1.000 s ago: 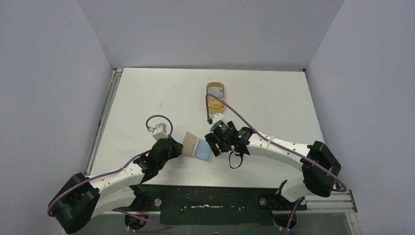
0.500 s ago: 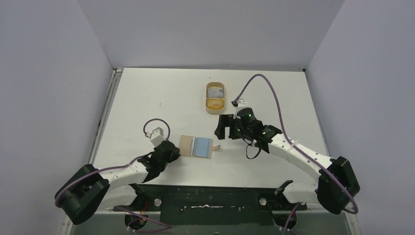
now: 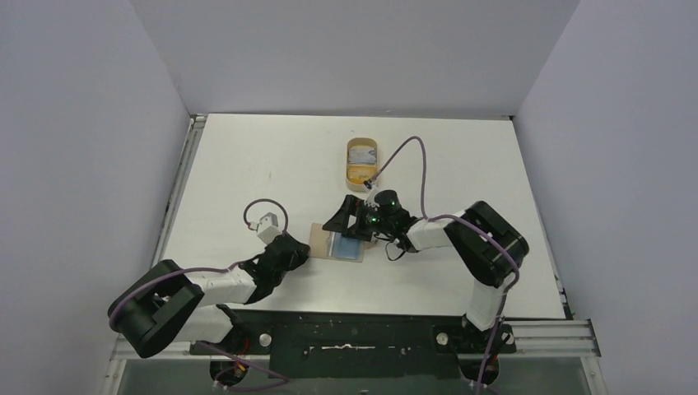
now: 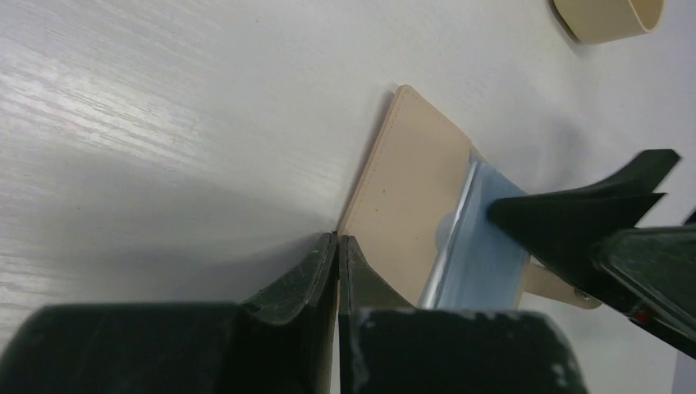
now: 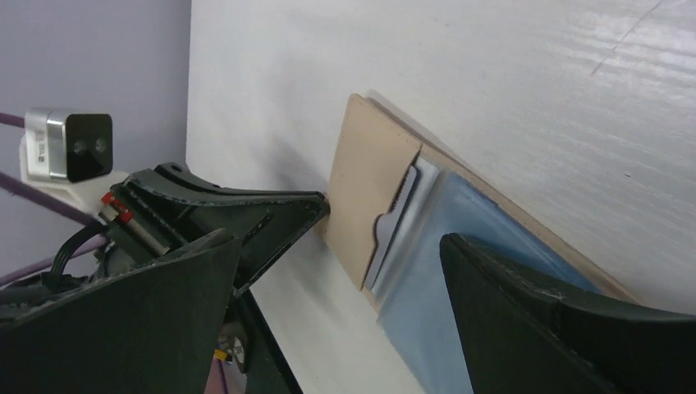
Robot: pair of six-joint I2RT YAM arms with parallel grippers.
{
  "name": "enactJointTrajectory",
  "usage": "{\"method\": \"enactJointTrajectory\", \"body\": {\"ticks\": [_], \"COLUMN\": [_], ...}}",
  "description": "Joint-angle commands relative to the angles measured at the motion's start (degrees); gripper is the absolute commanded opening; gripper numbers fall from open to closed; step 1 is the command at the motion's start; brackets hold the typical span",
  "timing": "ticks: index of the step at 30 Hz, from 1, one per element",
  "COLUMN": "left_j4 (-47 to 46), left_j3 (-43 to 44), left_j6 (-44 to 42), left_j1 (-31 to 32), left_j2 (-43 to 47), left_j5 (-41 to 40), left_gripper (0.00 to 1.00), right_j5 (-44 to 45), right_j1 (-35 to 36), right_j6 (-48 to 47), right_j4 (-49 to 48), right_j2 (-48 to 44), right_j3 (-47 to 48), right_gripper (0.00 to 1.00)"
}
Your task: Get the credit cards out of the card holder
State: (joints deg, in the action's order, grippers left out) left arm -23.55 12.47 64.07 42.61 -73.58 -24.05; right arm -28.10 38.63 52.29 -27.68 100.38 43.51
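The tan card holder [image 3: 319, 240] lies open and flat on the white table, also in the left wrist view [image 4: 410, 189] and the right wrist view [image 5: 373, 193]. A light blue credit card [image 3: 349, 247] lies within its right half, seen too in the left wrist view [image 4: 480, 263] and the right wrist view [image 5: 443, 271]. My left gripper [image 3: 300, 252] is shut on the holder's left edge [image 4: 337, 240]. My right gripper [image 3: 352, 222] is open and low over the blue card, one finger [image 5: 566, 320] on each side of it.
An oval tan dish [image 3: 362, 163] with a raised rim stands behind the holder, its rim also in the left wrist view [image 4: 607, 18]. The holder's strap tab [image 4: 558, 287] lies under the right gripper.
My right gripper swung from right of the holder to directly over the blue card, and its arm folded in. The holder stayed flat, pinched by the left gripper.
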Motion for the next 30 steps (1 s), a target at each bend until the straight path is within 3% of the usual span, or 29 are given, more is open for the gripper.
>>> {"method": "enactJointTrajectory", "body": {"ticks": [1,6,15,20,25,30], "left_j4": [-1.5,-1.0,0.0,-0.1,0.0,-0.5], "left_j3": [0.5,0.7,2.2,2.2,2.1,2.3], "left_j6": [0.6,0.5,0.7,1.0,1.2,1.2], "left_j1": [0.1,0.1,0.2,0.2,0.1,0.1], "left_j2": [-2.7,-3.7,-6.9,-7.6,-8.0,-8.6], "left_j5": [0.6,0.5,0.3,0.3,0.1,0.6], "left_gripper": [0.00,0.00,0.00,0.00,0.00,0.00], "right_j5": [-7.1,-5.9,2.5,7.2,7.9,8.0], "right_j1": [-0.1,0.9,4.1,5.0,5.2,5.6], "right_j6": [13.5,14.9,2.1,-1.4,-1.0,2.7], "right_j4": [-24.6,-25.6,9.6,21.1,21.6,14.6], "right_j2": [8.3,11.4,4.5,1.2,2.3,5.9], "right_j3": [0.8,0.7,7.4,9.4,8.8,6.9], "right_gripper": [1.00,1.00,1.00,1.00,1.00,1.00]}}
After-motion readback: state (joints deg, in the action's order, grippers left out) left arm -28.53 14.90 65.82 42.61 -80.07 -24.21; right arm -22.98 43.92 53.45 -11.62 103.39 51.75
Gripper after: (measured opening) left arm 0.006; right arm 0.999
